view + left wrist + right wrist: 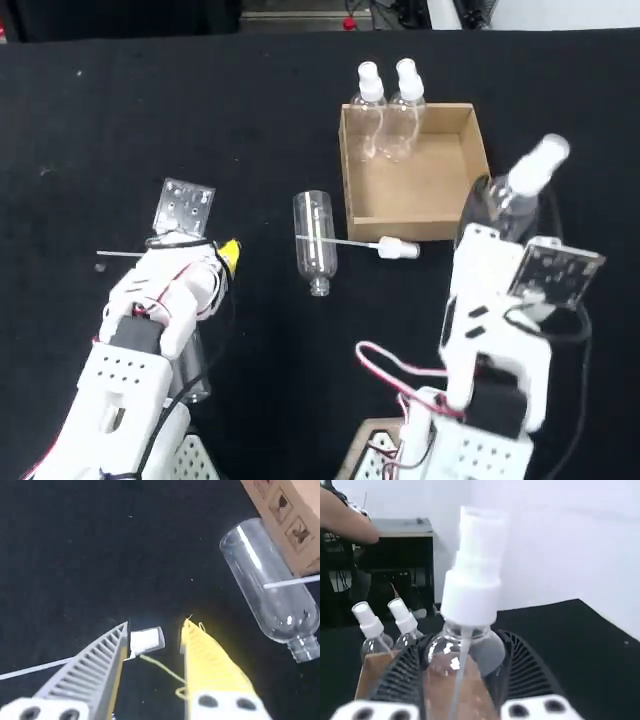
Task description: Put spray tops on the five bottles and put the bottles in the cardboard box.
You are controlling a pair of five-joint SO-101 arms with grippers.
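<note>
My left gripper (152,630) stands open low over the table, with a white spray top (146,640) lying between its fingers, against the grey one; in the high view that gripper (218,258) is left of an uncapped clear bottle (315,240) lying on its side. A second spray top (397,248) with its long tube lies by the cardboard box (470,130). My right gripper (497,218) is shut on a capped bottle (470,580), held upright at the box's near right corner. Two capped bottles (385,110) stand in the box's far left corner.
Another clear bottle (190,372) lies partly under the left arm near the table's front. The black table (150,110) is bare at the far left. The box's near half (420,195) holds nothing.
</note>
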